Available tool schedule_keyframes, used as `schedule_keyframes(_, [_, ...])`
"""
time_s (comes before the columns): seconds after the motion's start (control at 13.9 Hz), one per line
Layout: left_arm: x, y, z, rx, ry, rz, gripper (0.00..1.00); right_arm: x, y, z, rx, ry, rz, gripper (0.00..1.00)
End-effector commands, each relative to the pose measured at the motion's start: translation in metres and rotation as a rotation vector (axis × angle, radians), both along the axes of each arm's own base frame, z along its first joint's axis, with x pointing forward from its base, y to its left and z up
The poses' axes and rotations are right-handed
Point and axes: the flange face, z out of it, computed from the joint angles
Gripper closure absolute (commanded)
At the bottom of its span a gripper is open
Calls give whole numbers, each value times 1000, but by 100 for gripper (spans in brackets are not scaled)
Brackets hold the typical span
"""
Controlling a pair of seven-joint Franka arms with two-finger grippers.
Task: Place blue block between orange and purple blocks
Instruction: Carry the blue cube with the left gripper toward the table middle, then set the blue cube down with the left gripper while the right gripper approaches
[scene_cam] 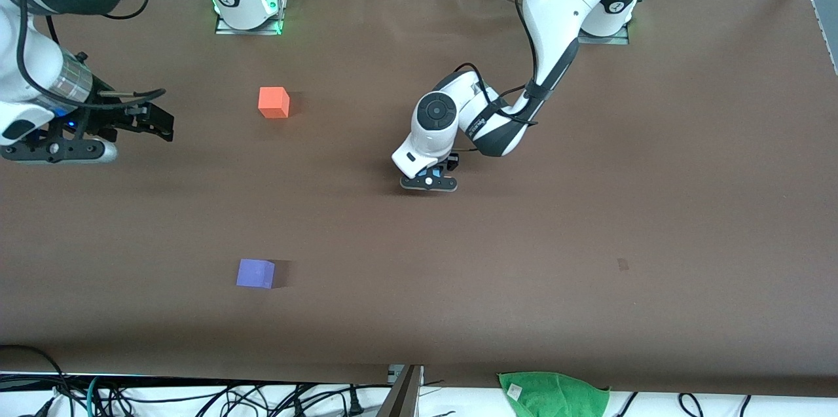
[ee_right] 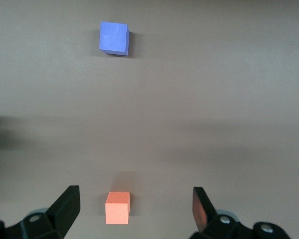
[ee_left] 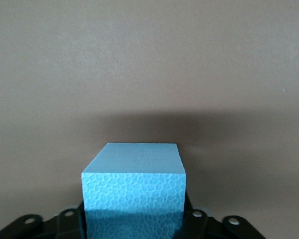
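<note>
right claw (scene_cam: 147,121): jaws wide, empty, up over the counter (scene_cam: 589,240) at the right arm's end, beside the orange block; this arm is moving.
orange block (scene_cam: 273,103): on the counter, farther from the front camera than the purple block.
purple block (scene_cam: 255,273): well apart from the orange block; gap between them unfilled.
left claw (scene_cam: 429,182): low at the counter, toward the left arm's end from the orange block.
blue block (ee_left: 134,186): between the left claw's jaws; held or just freed, cannot tell.
progress: placement not yet done; block sits off the orange-purple line.

Bare table (scene_cam: 458,273) between orange block (scene_cam: 273,103) and purple block (scene_cam: 255,273); left gripper (scene_cam: 429,182) low toward the left arm's end from that gap.
</note>
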Motion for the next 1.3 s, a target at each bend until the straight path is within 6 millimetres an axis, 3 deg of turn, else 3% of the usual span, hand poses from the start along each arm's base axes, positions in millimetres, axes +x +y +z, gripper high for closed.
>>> schedule_keyframes(0.0, [6, 0, 7, 6, -22, 9, 0, 8, 6, -17, 15, 20, -1, 0])
schedule_keyframes(0.14, [10, 4, 18, 4, -29, 13, 0, 17, 16, -45, 7, 61, 25, 0])
schedule_keyframes(0.29, [10, 6, 56, 22, -23, 22, 0, 24, 23, -51, 17, 37, 40, 0])
schedule_keyframes(0.51, [12, 28, 150, 58, -32, 26, 0, 30, 60, -112, -35, 132, 91, 0])
schedule_keyframes(0.72, [0, 59, 231, 147, -24, -48, 0, 31, 65, -111, -14, 122, 104, 0])
schedule_keyframes(0.87, [23, 123, 284, 148, -22, -43, 0, 26, 90, -116, 52, 138, 91, 0])
schedule_keyframes(1.01, [38, 189, 329, 125, 0, -79, 0, 25, 124, -136, 61, 123, 16, 0])
schedule_keyframes(1.08, [42, 223, 346, 137, 17, -61, 0, 19, 153, -140, 56, 112, 10, 0])
schedule_keyframes(1.23, [52, 282, 358, 163, 75, 19, 0, 6, 206, -161, 63, 100, -26, 0])
